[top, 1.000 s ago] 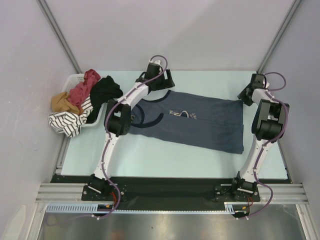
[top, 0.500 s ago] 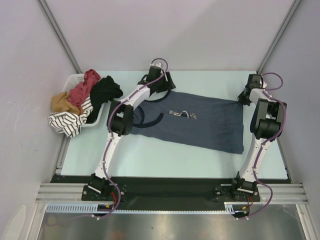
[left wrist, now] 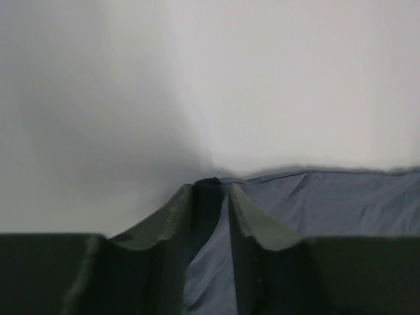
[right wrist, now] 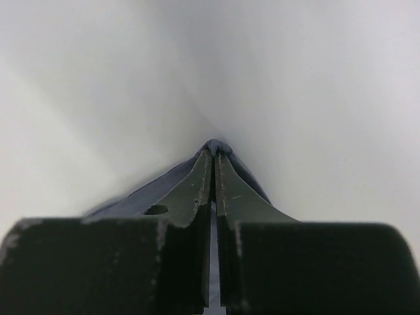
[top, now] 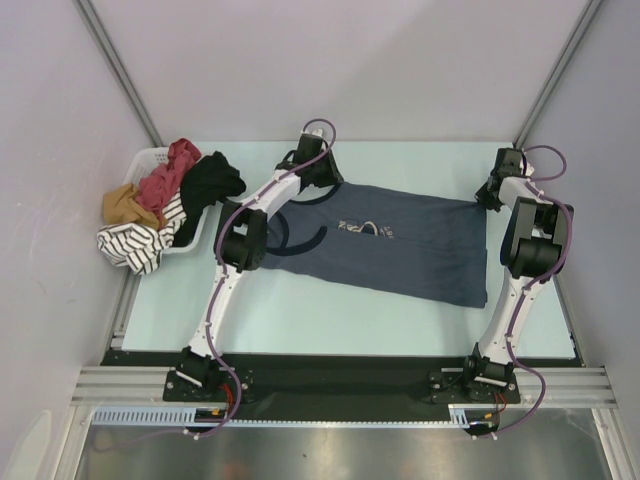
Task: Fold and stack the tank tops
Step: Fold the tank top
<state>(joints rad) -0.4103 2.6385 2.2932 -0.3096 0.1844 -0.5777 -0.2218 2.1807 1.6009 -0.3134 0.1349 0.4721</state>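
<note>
- Slate blue-grey cloth fills the narrow gap between the 2 fingers (left wrist: 174, 216) of your left gripper (left wrist: 210, 187). A dark strip of trim sits right at the tips, so that claw is pinching the blue-grey tank top (top: 400, 250).
- Your right gripper (right wrist: 214, 152) has its fingers pressed almost flat together, with a small bunch of the same blue-grey cloth nipped at the very tip.
- From above, your left gripper (top: 312, 170) is at the top's far edge, by the lower end of a dark-trimmed armhole. Your right gripper (top: 487, 195) is at the far right corner, at the hem end.
- You have the top spread flat and lengthwise across the table (top: 300, 310), slanting a little so that its right end lies nearer the arm bases. A small pale print shows near its middle.
- Both arms reach forward from their bases at the near edge, 1 on each side of the top.
- At your far left a white basket (top: 150, 157) sits at the table's corner, well apart from the top.
- Heaped in and over the basket you have a red garment (top: 170, 172), a black garment (top: 215, 180), a tan garment (top: 120, 205) and a striped garment (top: 135, 245), all crumpled. You cannot tell from here what kind of clothing each one is.
</note>
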